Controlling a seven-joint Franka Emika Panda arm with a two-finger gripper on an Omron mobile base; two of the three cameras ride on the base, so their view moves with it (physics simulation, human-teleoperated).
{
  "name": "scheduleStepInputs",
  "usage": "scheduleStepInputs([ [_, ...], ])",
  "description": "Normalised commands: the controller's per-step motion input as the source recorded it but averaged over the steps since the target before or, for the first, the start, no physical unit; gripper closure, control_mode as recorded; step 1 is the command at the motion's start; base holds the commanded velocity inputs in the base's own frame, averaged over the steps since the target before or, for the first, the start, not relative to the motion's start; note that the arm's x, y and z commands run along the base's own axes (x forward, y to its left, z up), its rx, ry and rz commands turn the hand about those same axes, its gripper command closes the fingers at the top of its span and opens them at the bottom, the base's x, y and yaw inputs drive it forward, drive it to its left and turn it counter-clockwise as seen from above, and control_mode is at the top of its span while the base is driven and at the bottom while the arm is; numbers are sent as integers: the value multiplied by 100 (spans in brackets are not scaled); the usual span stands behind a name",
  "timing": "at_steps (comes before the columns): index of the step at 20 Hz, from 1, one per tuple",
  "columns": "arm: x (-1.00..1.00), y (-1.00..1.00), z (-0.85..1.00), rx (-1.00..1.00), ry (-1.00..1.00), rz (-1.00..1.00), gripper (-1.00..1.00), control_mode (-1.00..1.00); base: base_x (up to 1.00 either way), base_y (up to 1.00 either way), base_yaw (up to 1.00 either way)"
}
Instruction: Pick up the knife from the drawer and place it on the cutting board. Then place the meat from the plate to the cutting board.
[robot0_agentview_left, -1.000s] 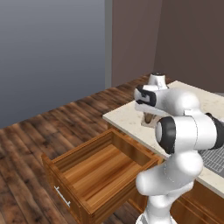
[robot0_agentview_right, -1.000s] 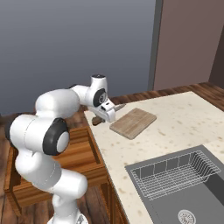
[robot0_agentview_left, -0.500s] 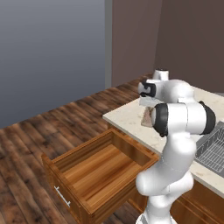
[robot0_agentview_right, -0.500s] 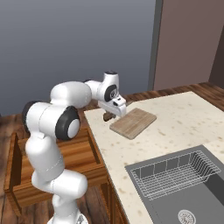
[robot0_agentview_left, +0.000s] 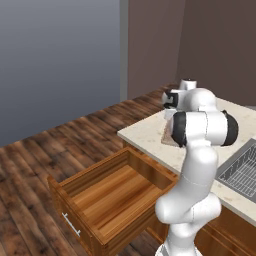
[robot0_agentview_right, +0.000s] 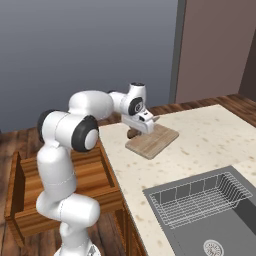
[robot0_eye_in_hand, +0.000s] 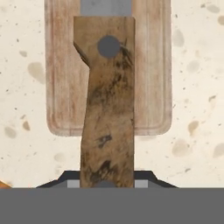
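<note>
above the cutting board (robot0_agentview_right: 152, 141): gripper (robot0_agentview_right: 143, 125), jaws clamped on the knife (robot0_eye_in_hand: 107, 105)
knife: brown handle runs up the hand view, grey blade end over the board
board: flat on the speckled counter (robot0_agentview_right: 210, 135), near its corner
drawer (robot0_agentview_left: 107, 197): pulled out, below the board's counter edge

Knife (robot0_eye_in_hand: 107, 109) blade cut off by top edge.

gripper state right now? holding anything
Gripper: shut on the knife, gripped by its brown handle, above the cutting board.
</note>
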Motion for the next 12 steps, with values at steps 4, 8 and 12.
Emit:
scheduleStepInputs([
  [4,19,-22,-25,0,0,0,100,-100,0,0,0],
  [8,23,-22,-27,0,0,0,100,-100,0,0,0],
  [12,29,-20,-25,0,0,0,100,-100,0,0,0],
])
